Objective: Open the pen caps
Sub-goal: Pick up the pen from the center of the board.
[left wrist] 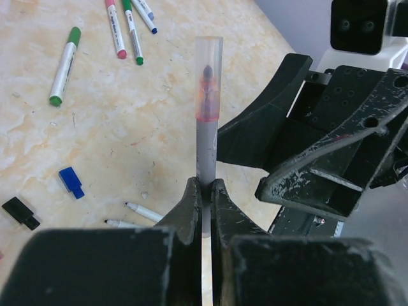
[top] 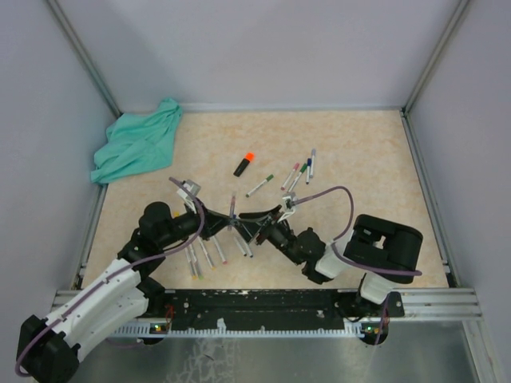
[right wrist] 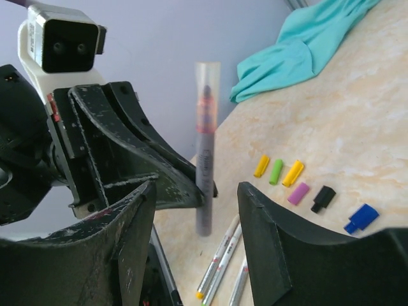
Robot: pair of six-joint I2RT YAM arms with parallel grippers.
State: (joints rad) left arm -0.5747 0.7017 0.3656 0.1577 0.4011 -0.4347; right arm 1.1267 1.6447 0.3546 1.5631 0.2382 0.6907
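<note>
My left gripper [left wrist: 205, 191] is shut on a grey pen barrel [left wrist: 206, 146] and holds it upright above the table. A translucent cap [left wrist: 209, 70] with a pink band sits on the pen's top end. My right gripper [right wrist: 197, 213] is open, with one finger on each side of this pen [right wrist: 204, 172], not touching it. Both grippers meet at the table's middle front [top: 232, 214]. Loose pen caps lie on the table: yellow [right wrist: 261, 166], green [right wrist: 276, 171], yellow [right wrist: 292, 173], purple [right wrist: 298, 193], black [right wrist: 323, 198] and blue [right wrist: 361, 217].
A teal cloth [top: 137, 144] lies at the back left. An orange-tipped black marker [top: 244, 163] and several capped pens [top: 299, 171] lie behind the grippers. Uncapped pens [top: 207, 255] lie near the front edge. Grey walls close in the table.
</note>
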